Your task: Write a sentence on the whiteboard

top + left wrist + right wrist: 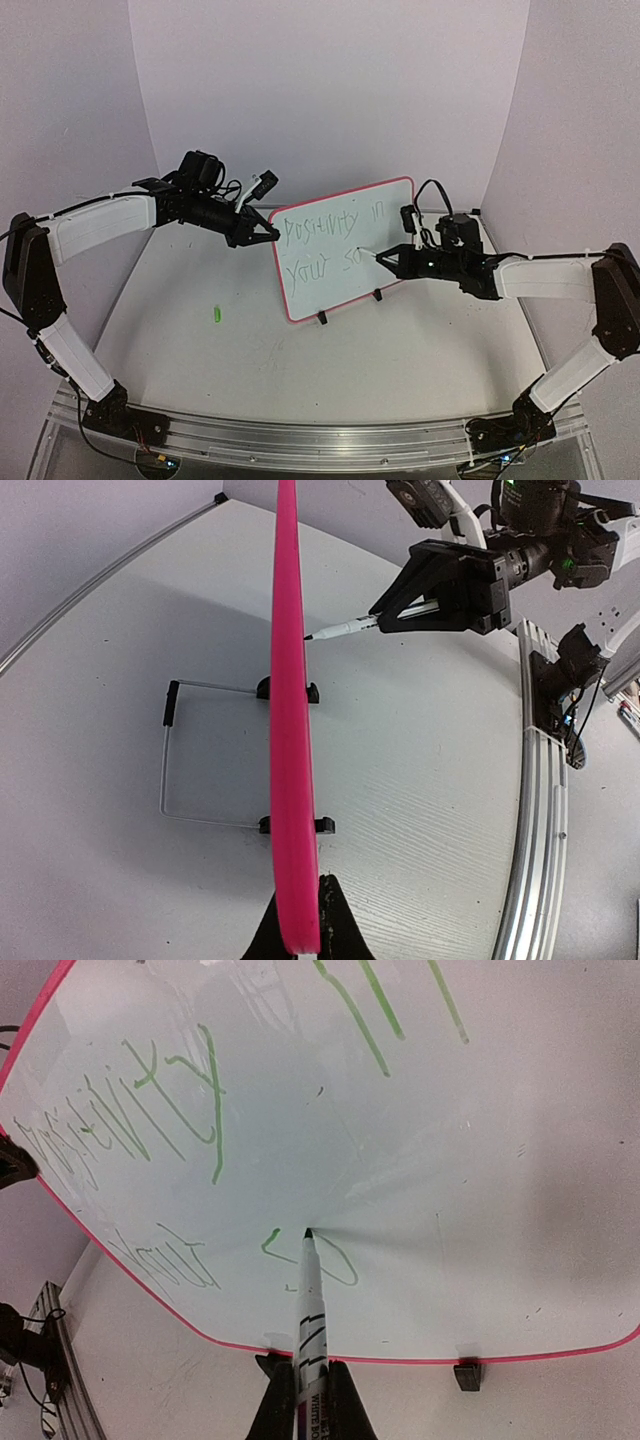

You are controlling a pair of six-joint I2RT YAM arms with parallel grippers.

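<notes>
Pale lilac walls [330,90] behind; white woodgrain table [300,370]; aluminium rail [300,440] along near edge

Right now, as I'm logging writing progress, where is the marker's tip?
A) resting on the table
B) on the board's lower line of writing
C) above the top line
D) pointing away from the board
B: the marker, gripped in the right claw, has its tip against the whiteboard at the lower line of the sentence, beside fresh green strokes.

High rear view facing forward, both wrist views close, sharing whiteboard [335,292]
</notes>
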